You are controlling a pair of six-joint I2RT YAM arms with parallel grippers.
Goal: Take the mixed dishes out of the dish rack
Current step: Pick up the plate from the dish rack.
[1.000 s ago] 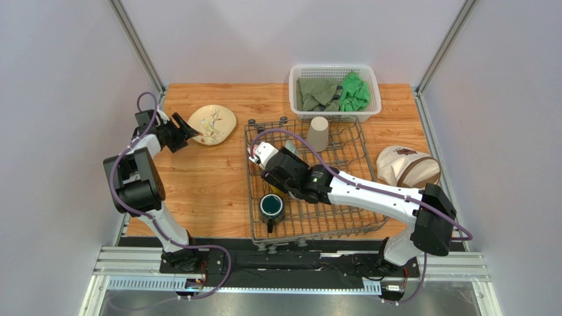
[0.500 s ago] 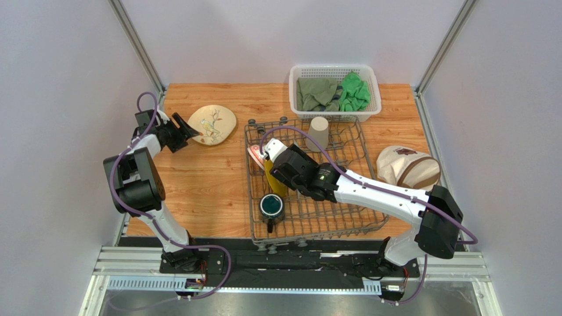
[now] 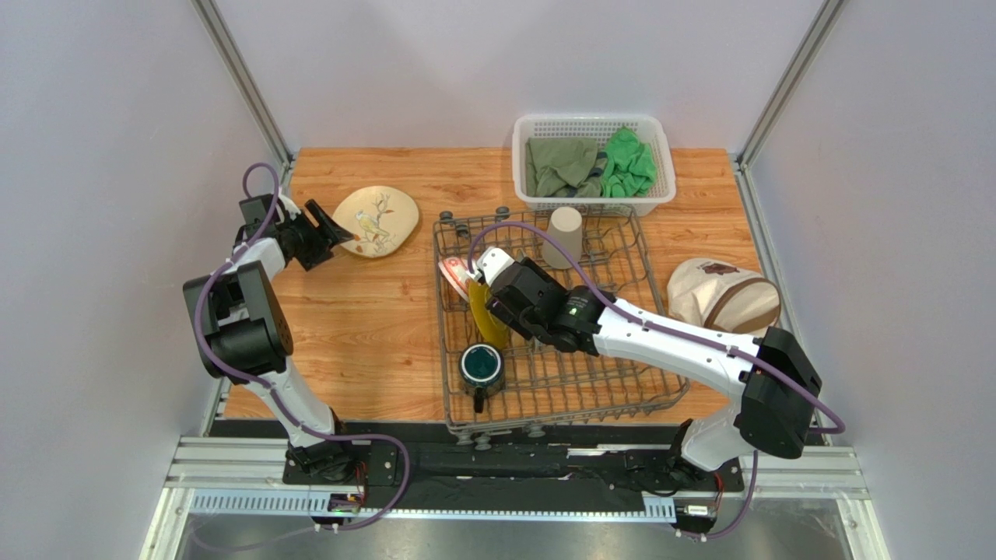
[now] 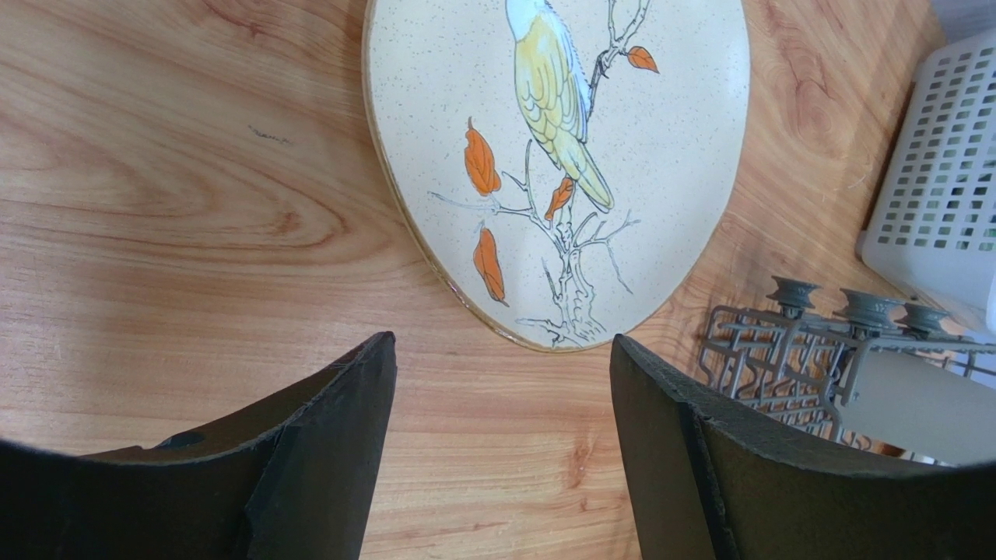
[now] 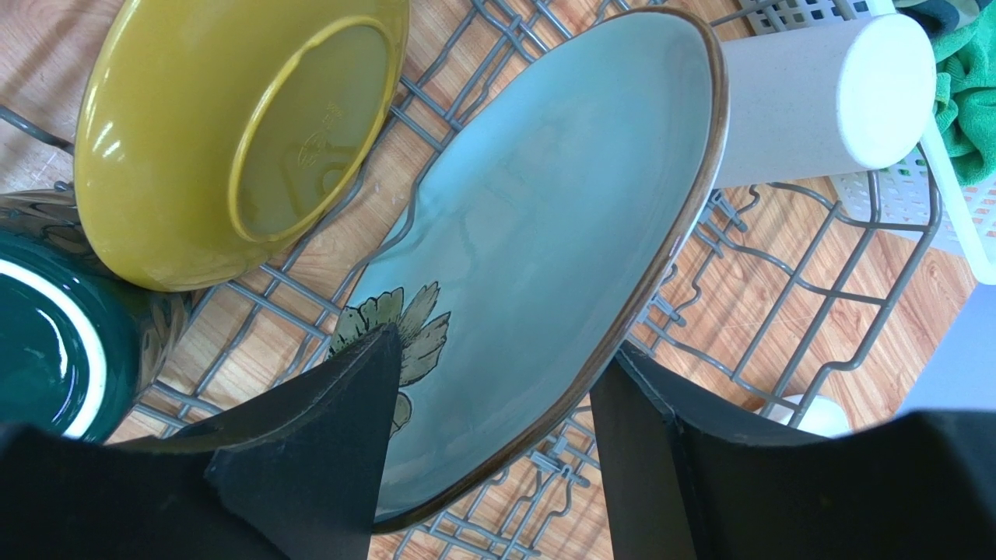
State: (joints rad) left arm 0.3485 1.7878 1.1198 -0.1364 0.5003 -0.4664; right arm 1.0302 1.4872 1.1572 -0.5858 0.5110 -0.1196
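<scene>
Your left gripper [image 4: 500, 350]: jaws spread wide, empty, low at near rim of bird plate [image 4: 561, 152]; contact unclear. Plate flat on worktop [image 3: 351, 338], near far-left corner, left of rack [image 3: 637, 251].
Your right gripper [image 5: 497, 350]: jaws parted, straddling rim of green plate [image 5: 550, 198] in rack's left half; cannot tell if pads press. Yellow plate [image 5: 222, 128], mug [image 5: 47, 338], cup [image 5: 818, 99] also in rack.

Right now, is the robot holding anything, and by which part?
Nothing. The right gripper stands open around the lower rim of the pale green plate; the left gripper is open near the bird plate.
</scene>
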